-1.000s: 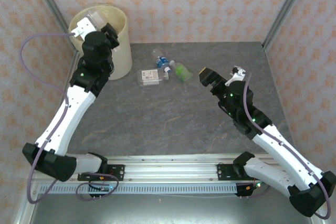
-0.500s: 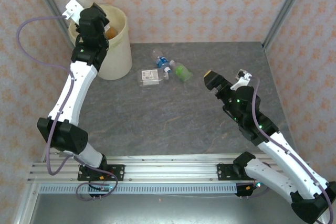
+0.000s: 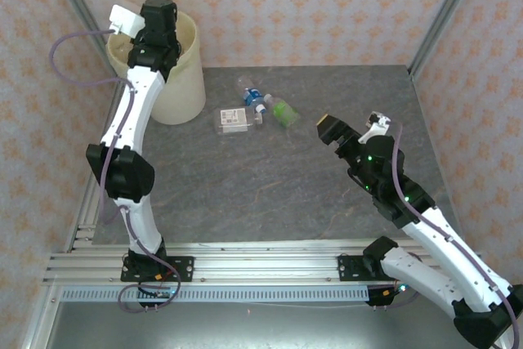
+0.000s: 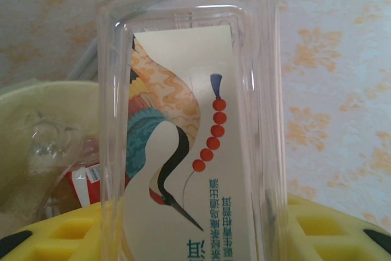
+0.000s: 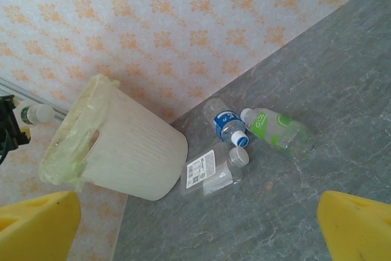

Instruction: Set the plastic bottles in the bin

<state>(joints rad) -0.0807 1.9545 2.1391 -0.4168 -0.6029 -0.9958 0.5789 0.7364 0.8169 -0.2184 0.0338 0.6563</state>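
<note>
My left gripper point(image 4: 189, 239) is shut on a clear plastic bottle point(image 4: 183, 126) with a crane label, its yellow fingers point(image 4: 333, 230) on both sides. The left arm point(image 3: 155, 15) is raised over the back rim of the cream bin point(image 3: 181, 79). That held bottle point(image 5: 35, 114) also appears beside the bin point(image 5: 122, 145) in the right wrist view. Bottles lie inside the bin point(image 4: 36, 99), one red-labelled point(image 4: 82, 181). Three bottles lie on the table: a flat clear one point(image 3: 237, 118), a blue-labelled one point(image 3: 252, 94) and a green-labelled one point(image 3: 282, 109). My right gripper point(image 3: 329, 128) hovers open to their right.
The grey table point(image 3: 261, 185) is boxed in by patterned walls with metal posts point(image 3: 441, 14) at the back corners. In the right wrist view the flat bottle point(image 5: 211, 172), blue bottle point(image 5: 225, 123) and green bottle point(image 5: 278, 131) cluster just right of the bin.
The left arm has lowered slightly and swung over the bin's back rim, carrying the bottle. The right gripper has drifted slightly right and nearer, still open.
</note>
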